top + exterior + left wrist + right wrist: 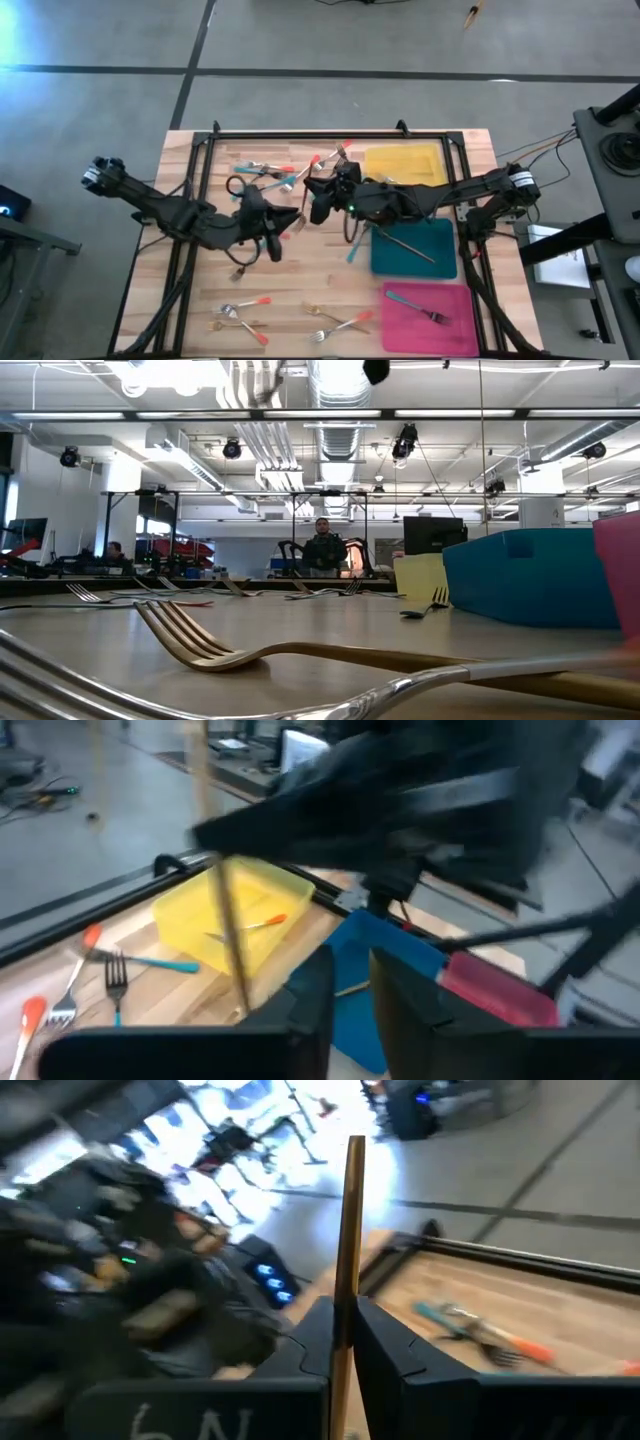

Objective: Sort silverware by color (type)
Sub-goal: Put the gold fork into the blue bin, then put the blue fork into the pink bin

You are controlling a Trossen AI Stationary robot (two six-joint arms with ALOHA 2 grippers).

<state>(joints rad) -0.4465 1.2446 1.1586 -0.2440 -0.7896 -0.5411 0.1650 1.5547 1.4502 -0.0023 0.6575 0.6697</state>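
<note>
Silverware: a gold utensil [349, 1250] clamped in the right gripper [343, 1342]; left gripper [350, 990] parted; teal tray [415, 250] holds one piece.

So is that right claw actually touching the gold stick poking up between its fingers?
Touching. The right wrist view shows the right gripper with both dark fingers pressed against the gold utensil, no gap on either side.

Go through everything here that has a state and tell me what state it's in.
right gripper: jaws shut on the gold utensil
gold utensil: clamped, sticking out past the fingers
left gripper: jaws apart, holding nothing
yellow tray: one utensil inside
teal tray: one utensil inside
pink tray: one fork inside
</note>
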